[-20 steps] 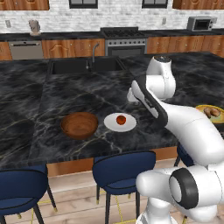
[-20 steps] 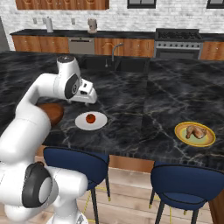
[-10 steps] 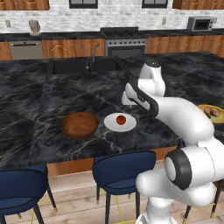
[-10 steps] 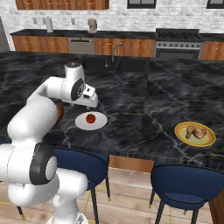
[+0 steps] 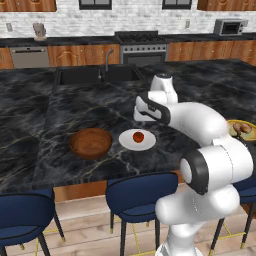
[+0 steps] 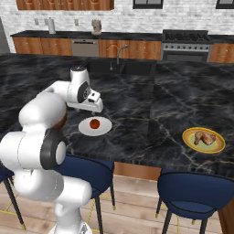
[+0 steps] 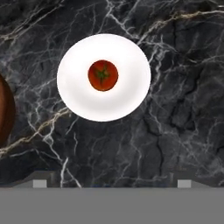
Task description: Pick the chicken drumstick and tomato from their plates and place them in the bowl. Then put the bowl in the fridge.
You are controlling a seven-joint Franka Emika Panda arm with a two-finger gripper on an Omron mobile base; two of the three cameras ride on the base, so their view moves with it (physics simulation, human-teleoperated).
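Observation:
The tomato (image 5: pixel 138 136) (image 6: pixel 94 123) (image 7: pixel 103 75) lies in the middle of the white plate (image 5: pixel 127 142) (image 6: pixel 104 127) (image 7: pixel 131 87) on the black marble island. My gripper (image 5: pixel 142 120) (image 6: pixel 96 110) (image 7: pixel 111 181) hangs open high up, short of the plate on its near side, with nothing between its fingers. To the plate's left stands the empty wooden bowl (image 5: pixel 90 142) (image 7: pixel 4 113). The chicken drumstick (image 5: pixel 243 128) (image 6: pixel 202 136) rests on the yellow plate (image 5: pixel 235 134) (image 6: pixel 215 145) far to the right. The fridge is out of view.
A sink with a faucet (image 5: pixel 106 60) (image 6: pixel 119 54) is set into the island's far side. Blue stools (image 5: pixel 137 195) (image 6: pixel 192 192) stand along the near edge. Back counters carry a stove (image 5: pixel 140 45) and a microwave (image 5: pixel 230 26).
The arm has reached forward and down, bringing the open gripper nearer the white plate from its near side. Tomato, bowl and plates have not moved.

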